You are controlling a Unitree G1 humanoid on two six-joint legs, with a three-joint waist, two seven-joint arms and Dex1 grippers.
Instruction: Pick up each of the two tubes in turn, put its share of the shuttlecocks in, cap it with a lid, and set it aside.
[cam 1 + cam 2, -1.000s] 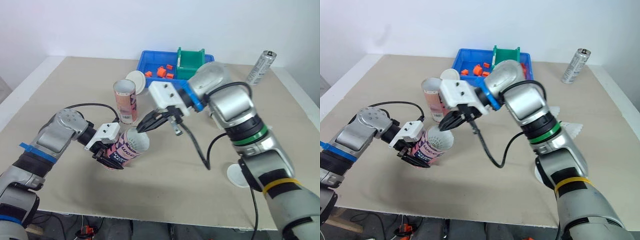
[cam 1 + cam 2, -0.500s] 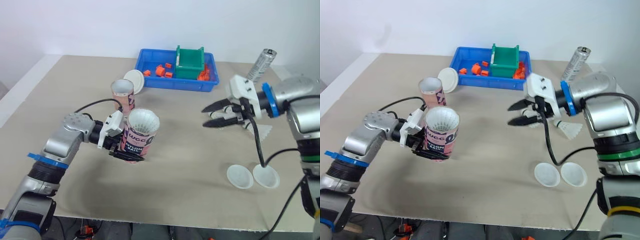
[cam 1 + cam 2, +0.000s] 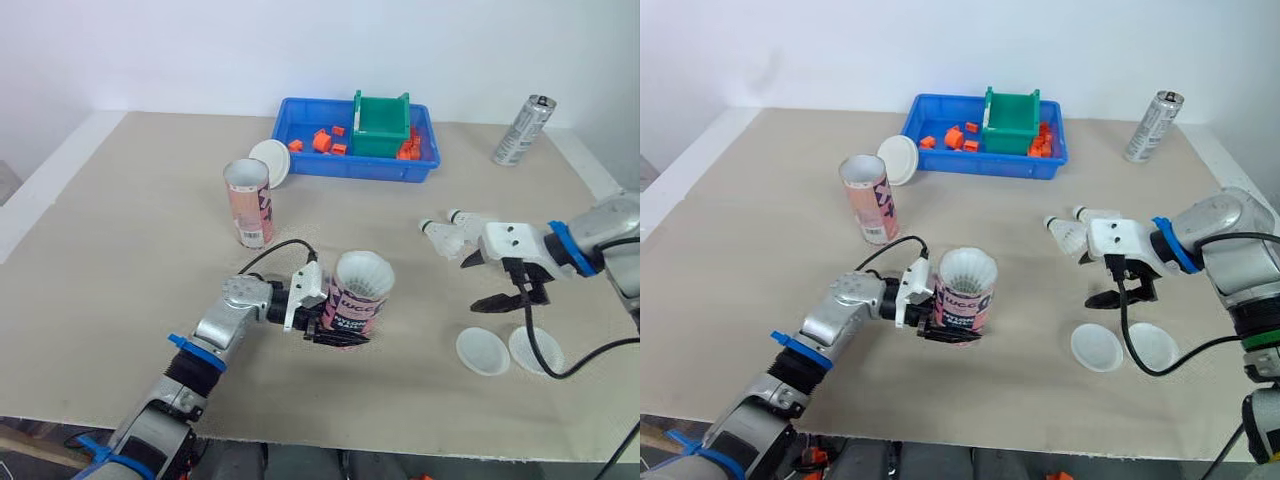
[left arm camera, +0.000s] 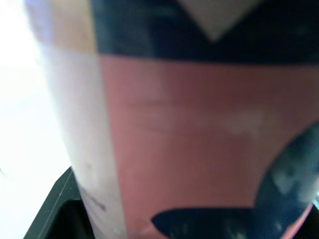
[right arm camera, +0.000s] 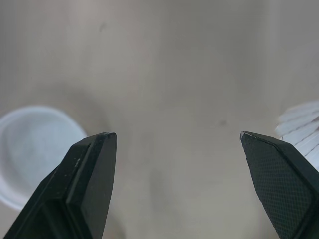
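Note:
My left gripper (image 3: 332,322) is shut on a pink printed tube (image 3: 355,305), held nearly upright just above the table's front middle. White shuttlecock feathers (image 3: 362,271) fill its mouth. In the left wrist view the tube (image 4: 199,139) sits close between the jaws. A second pink tube (image 3: 249,203) stands upright further back on the left. My right gripper (image 3: 510,297) hangs open and holds nothing, just behind two white lids (image 3: 482,350) (image 3: 533,349) at the front right. Loose shuttlecocks (image 3: 446,236) lie beside it. The right wrist view has one lid (image 5: 30,149) and shuttlecock feathers (image 5: 304,132).
A blue tray (image 3: 300,165) with orange parts and a green bin (image 3: 381,125) sits at the back. A third white lid (image 3: 271,162) leans against it. A silver can (image 3: 522,131) stands at the back right.
My right gripper left the tube's mouth, opened, and swung right and forward to above the lids. My left arm carried the tube rightward to the front middle and stood it upright.

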